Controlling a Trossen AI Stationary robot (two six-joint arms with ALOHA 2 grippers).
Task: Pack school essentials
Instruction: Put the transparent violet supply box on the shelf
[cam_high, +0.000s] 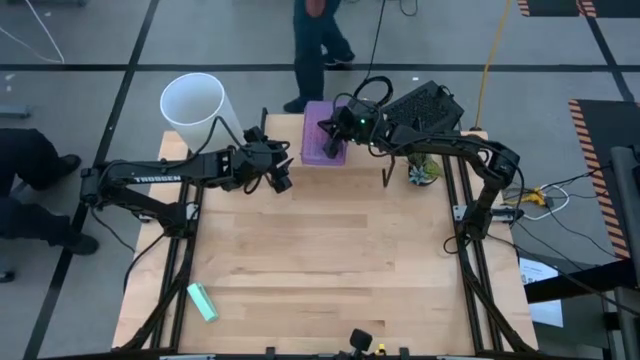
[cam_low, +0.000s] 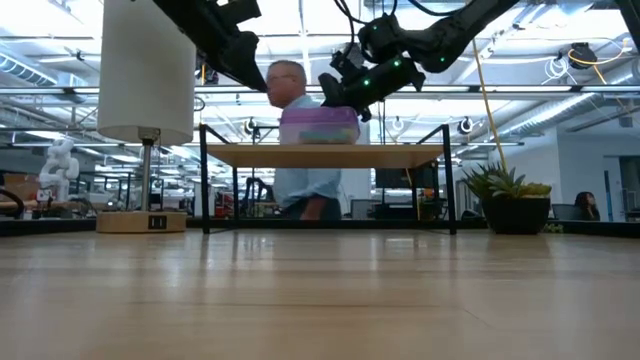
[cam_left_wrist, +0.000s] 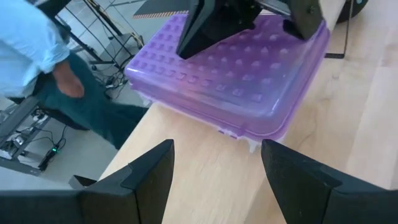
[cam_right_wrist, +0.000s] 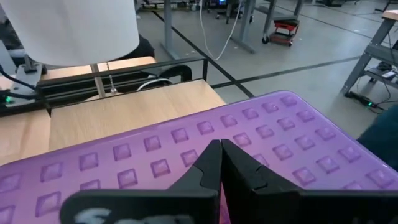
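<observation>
Resting on a raised shelf at the far edge of the wooden table (cam_high: 330, 250), a purple plastic box (cam_high: 318, 140) with a studded lid sits closed, so none of the school essentials can be seen inside it. The right gripper (cam_high: 331, 138) is directly on top of that lid; in its wrist view the two dark fingers (cam_right_wrist: 219, 163) are pressed together with no gap, tips against the lid's surface and nothing held between them. The left gripper (cam_high: 283, 177) hangs just beside the box on its near-left side, its fingers (cam_left_wrist: 144, 174) spread wide apart and empty, pointing at the box's corner. A small green block (cam_high: 203, 301) lies alone near the table's front-left corner, well apart from both arms. A white lamp (cam_high: 193, 103) stands off the far-left corner, a small potted plant (cam_high: 421, 172) at the far right, and a person (cam_high: 318, 40) stands on the floor beyond the table.
</observation>
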